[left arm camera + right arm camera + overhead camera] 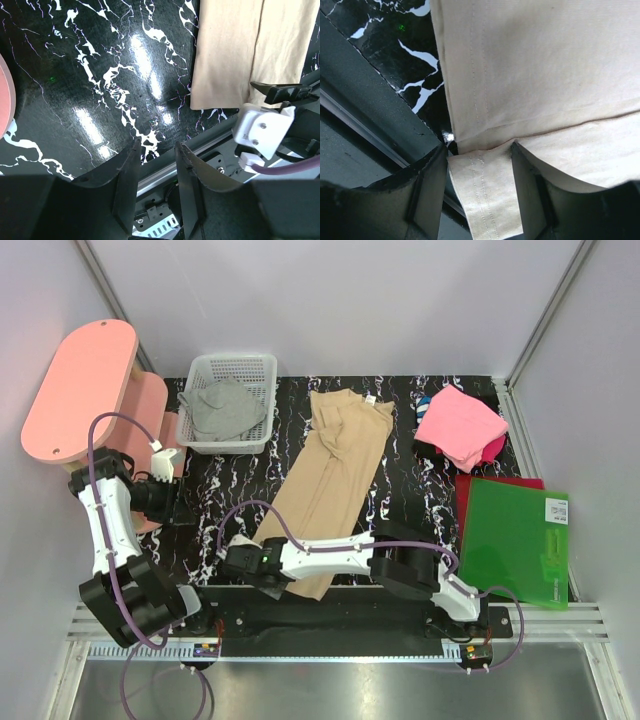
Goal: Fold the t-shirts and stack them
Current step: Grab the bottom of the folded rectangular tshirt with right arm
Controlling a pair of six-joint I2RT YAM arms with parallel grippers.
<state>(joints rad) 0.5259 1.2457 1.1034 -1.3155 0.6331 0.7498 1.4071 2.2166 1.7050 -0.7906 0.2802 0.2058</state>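
The tan t-shirt (330,470), folded into a long strip, lies diagonally on the black marble table, with its white neck label (369,399) at the far end. My right gripper (252,566) is at its near left corner. In the right wrist view the gripper (479,147) is open, its jaws either side of the hem of the tan shirt (545,65), which hangs over the table's front edge. My left gripper (178,506) is open and empty (157,147) over bare table at the left; the tan shirt (230,50) lies to its right. The grey t-shirt (222,410) sits crumpled in the basket. The pink t-shirt (460,425) lies folded at the far right.
The white mesh basket (232,358) stands at the far left. A pink stool (80,390) stands beyond the left arm. A stiff green sheet (515,540) lies on a red one (467,495) at the right. A metal rail (165,172) runs along the near edge.
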